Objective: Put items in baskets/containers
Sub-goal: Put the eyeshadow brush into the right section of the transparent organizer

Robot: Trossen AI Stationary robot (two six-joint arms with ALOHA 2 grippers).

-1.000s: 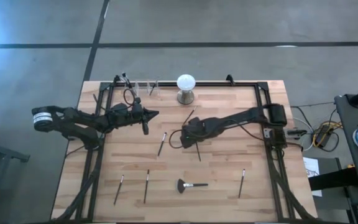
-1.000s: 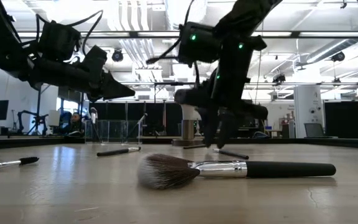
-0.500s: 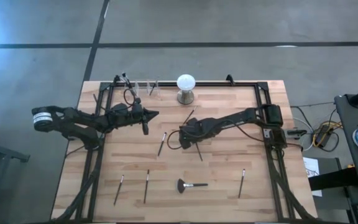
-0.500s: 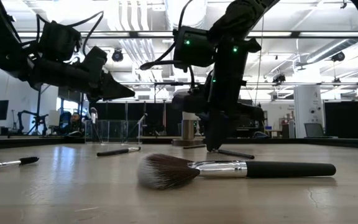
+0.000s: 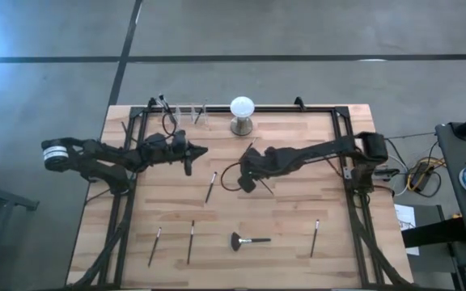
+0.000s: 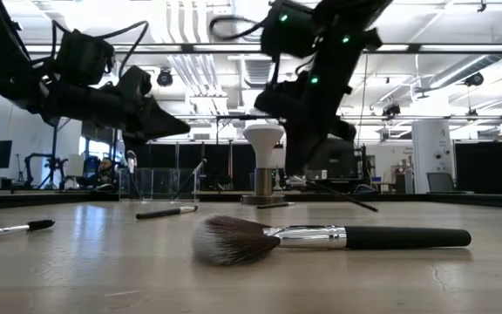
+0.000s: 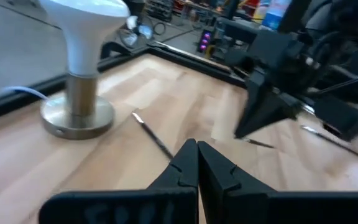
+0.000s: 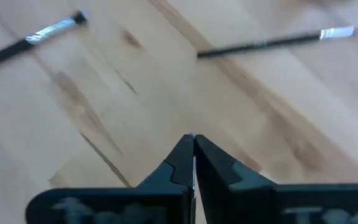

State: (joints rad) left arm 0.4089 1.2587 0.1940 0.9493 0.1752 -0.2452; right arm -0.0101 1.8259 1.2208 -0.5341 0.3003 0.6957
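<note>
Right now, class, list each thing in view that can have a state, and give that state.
left gripper: shut, empty, in the air.
right gripper: shut on the slim brush.
slim brush: tilted, in the air.
fan brush: lying flat.
loose brushes: lying flat, scattered.
clear cups: upright, some brushes in them.
globe: upright on its stand.

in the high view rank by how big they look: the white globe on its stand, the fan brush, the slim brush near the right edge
1. white globe on its stand, bulkiest
2. fan brush, longer but thin apart from its head
3. slim brush near the right edge

The fan brush and slim brush look about equal in length; the wide head settles it.
</note>
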